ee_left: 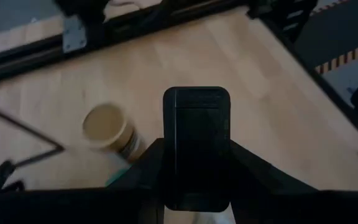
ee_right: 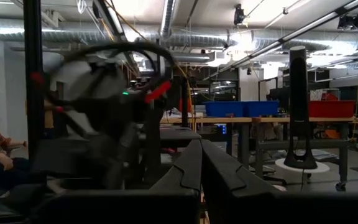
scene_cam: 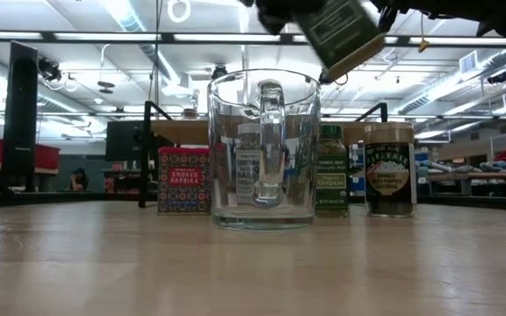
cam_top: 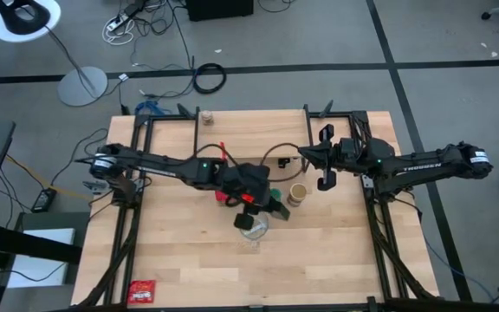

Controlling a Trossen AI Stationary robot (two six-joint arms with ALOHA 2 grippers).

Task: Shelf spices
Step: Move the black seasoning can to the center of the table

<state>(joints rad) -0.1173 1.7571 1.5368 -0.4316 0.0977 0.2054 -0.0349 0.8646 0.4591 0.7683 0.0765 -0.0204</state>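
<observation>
Left pincer (ee_left: pixel 196 186) grips rectangular dark green tin (ee_left: pixel 196 146) above wooden table (ee_left: pixel 278 118).

The dark green tin (scene_cam: pixel 345 35) hangs tilted in the air above the table, its lid end (ee_left: pixel 196 149) a dark rounded rectangle. The red tin (scene_cam: pixel 184 179), labelled smoked paprika, stands upright. The green-lidded jar (scene_cam: pixel 330 169) and the tan-lidded jar (scene_cam: pixel 390 168) stand upright side by side. The tiny brownish jar (cam_top: pixel 206 115) sits at the table's far edge.
</observation>
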